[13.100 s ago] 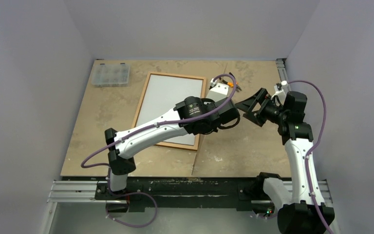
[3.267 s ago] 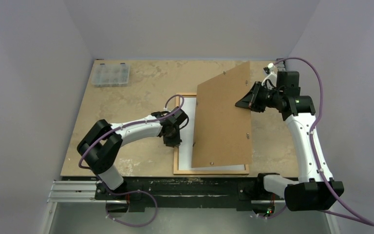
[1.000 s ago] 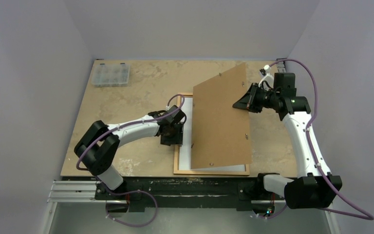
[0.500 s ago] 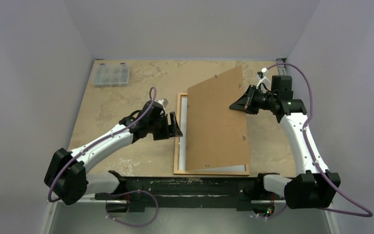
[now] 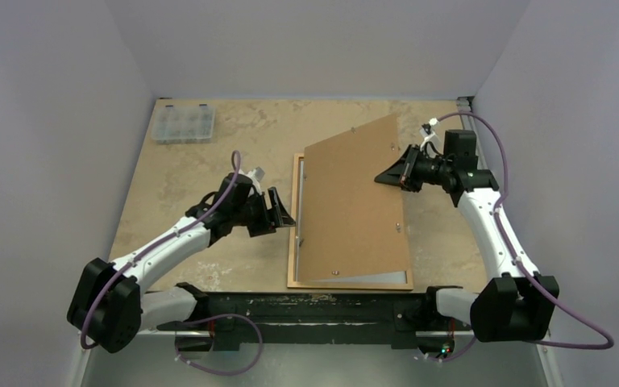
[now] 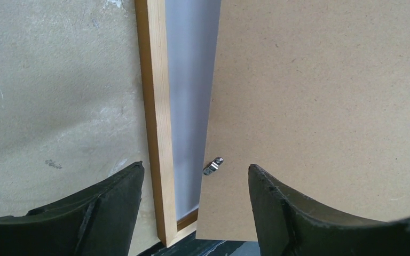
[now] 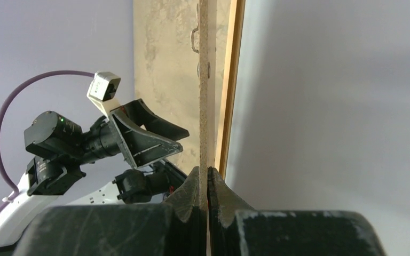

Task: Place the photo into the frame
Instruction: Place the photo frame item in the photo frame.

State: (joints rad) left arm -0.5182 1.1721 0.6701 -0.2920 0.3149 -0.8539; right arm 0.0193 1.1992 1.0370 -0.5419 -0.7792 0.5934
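There was one table (image 5: 209, 177), and on it one frame (image 5: 346, 285), lying flat with its near rail just at the table's near edge. Over the frame stood one brown backing panel (image 5: 355, 201). It was tilted, its far right side raised, and it covered most of the frame. One photo (image 6: 189, 96) lay inside the frame with a pale side up. Only a narrow strip of it showed along the left rail and another along the near rail.

There were two arms. The right gripper (image 5: 383, 177) was closed tight on the panel's raised right edge, which passed thin between its fingers in the right wrist view. The left gripper (image 5: 282, 211) hovered at the frame's left rail, fingers spread wide and holding nothing.

One clear plastic box (image 5: 182, 123) sat in the far left corner, well apart from both arms. One small metal clip (image 6: 212, 166) stuck out from the panel's left edge, above the photo.

Bare table lay between the frame's left rail and the table's left edge. On the right, the wall was near the right arm.
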